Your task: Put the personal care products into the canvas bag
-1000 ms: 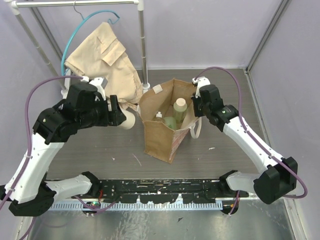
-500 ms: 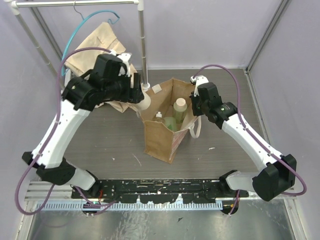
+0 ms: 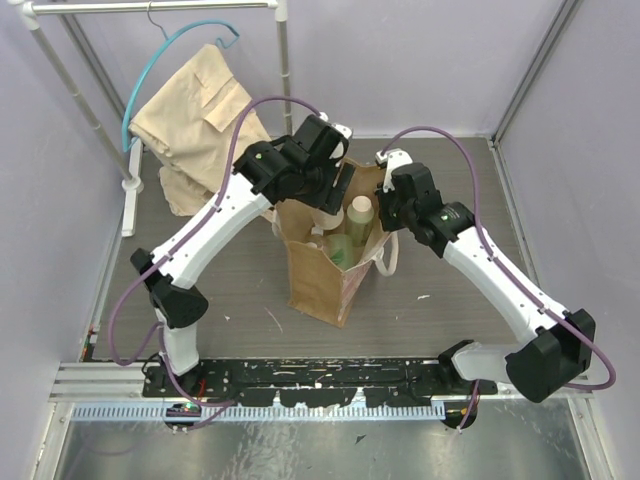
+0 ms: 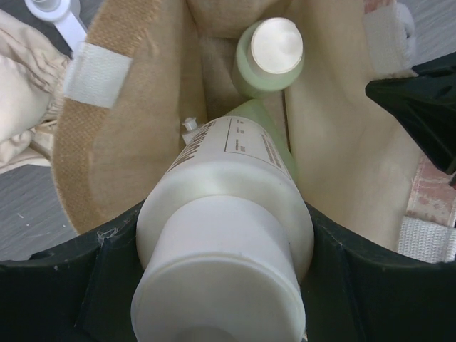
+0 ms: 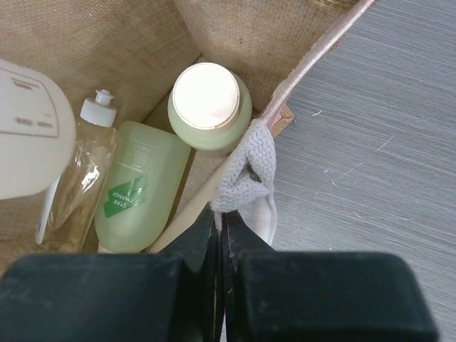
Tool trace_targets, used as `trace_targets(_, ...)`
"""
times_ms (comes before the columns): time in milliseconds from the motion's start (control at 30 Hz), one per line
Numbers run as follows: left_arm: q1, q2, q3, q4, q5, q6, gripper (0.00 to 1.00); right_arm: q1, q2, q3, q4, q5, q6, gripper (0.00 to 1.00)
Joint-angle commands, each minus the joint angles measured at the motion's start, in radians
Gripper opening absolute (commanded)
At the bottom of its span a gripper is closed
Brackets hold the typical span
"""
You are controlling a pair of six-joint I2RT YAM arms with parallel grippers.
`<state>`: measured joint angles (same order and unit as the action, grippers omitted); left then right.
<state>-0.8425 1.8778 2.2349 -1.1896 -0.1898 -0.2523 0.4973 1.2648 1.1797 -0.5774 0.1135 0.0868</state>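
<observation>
The tan canvas bag point(image 3: 325, 275) stands open mid-table. My left gripper point(image 3: 335, 193) is over its mouth, shut on the cream bottle point(image 4: 228, 235), which points down into the bag point(image 4: 107, 142). Inside lie the rounder green bottle with the cream top point(image 5: 209, 107), the green cylinder point(image 5: 139, 185) and the amber white-capped bottle point(image 5: 78, 167). My right gripper point(image 5: 221, 217) is shut on the bag's whitish strap handle point(image 5: 246, 171) at the right rim, holding the mouth open. The gripper also shows in the top view point(image 3: 392, 215).
A beige folded garment point(image 3: 205, 110) hangs on a blue hanger from a white rack point(image 3: 285, 90) at the back left. The rack's foot point(image 3: 130, 185) stands left of the bag. A black rail point(image 3: 320, 380) runs along the near edge.
My left arm has swung right from beside the garment to above the bag's mouth, carrying the cream bottle. The right gripper has kept its hold on the handle.
</observation>
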Motion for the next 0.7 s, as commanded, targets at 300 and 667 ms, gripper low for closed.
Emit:
trace_targets(300,-0.075,-0.049,-0.154,0.194,0.038,-0.062,0.0,0.014,-0.087,0.022,-0.001,-0.002,0.123,0.01)
trace_targets(667,-0.128,-0.064,-0.326,0.316,0.066,-0.132,0.0,0.013,-0.127,-0.037,0.045,0.057,0.166,0.01)
